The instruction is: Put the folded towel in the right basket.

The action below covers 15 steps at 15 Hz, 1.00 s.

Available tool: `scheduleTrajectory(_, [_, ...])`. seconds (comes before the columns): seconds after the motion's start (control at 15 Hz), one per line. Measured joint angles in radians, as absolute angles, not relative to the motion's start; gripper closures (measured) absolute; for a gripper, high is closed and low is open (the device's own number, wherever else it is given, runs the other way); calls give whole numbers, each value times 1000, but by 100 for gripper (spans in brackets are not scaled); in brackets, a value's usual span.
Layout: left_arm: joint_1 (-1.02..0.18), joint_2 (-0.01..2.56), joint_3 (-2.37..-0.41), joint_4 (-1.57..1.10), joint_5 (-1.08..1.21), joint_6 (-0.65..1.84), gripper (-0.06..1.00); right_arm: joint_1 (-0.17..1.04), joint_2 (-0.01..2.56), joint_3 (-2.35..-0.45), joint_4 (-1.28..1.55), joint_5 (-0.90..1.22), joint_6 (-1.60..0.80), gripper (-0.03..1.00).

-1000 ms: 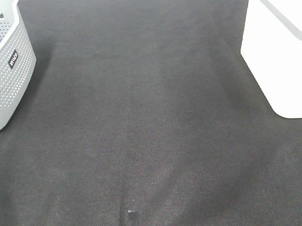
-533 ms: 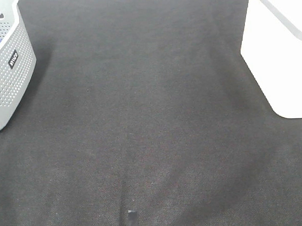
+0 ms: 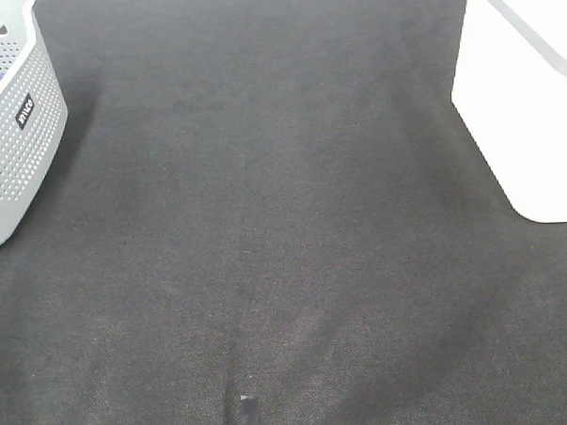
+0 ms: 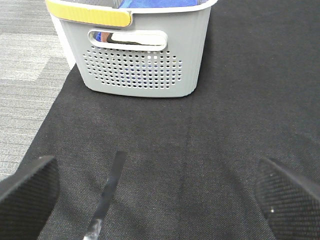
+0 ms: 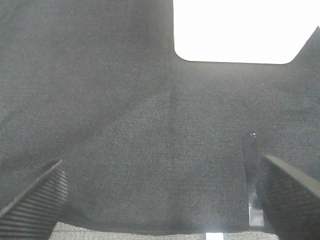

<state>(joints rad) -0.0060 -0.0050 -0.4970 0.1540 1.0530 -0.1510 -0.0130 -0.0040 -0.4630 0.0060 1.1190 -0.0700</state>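
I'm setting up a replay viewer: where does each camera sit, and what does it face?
Exterior high: mounted above, looking down on the mat, grey basket left, white basket right; no arm shows.
Left wrist: low over the mat, facing the grey basket; open fingers at the edges.
Right wrist: low, facing the white basket; open fingers.
All share the mat.

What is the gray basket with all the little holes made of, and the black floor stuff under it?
The gray basket looks like hard molded plastic with a matte finish: smooth walls, neat rows of punched holes, a molded handle slot and a yellow rim strip. The black mat looks like woven fabric or thin carpet: a fine textured weave, no shine, faint creases.
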Motion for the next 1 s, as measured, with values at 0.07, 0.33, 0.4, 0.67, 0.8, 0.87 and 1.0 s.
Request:
scheduleTrajectory(0.07, [-6, -5, -497, 154, 1053, -151, -4, -13, -4, -463, 6, 1116, -59, -1])
scheduleTrajectory(0.33, [-6, -5, -497, 153, 1053, -148, -4, -13, -4, -463, 6, 1116, -50, -1])
scheduleTrajectory(0.4, [-6, -5, -497, 145, 1053, -137, -4, -13, -4, -461, 8, 1114, -50, -1])
scheduleTrajectory(0.67, [-6, -5, -497, 142, 1053, -130, -4, -13, -4, -461, 8, 1114, -49, -1])
scheduleTrajectory(0.8, [-6, -5, -497, 142, 1053, -129, -4, -13, -4, -461, 8, 1114, -49, -1])
scheduleTrajectory(0.87, [-6, -5, -497, 141, 1053, -129, -4, -13, -4, -461, 8, 1114, -49, -1])
scheduleTrajectory(1.0, [-6, -5, -497, 138, 1053, -129, -4, -13, -4, -461, 8, 1114, -49, -1])
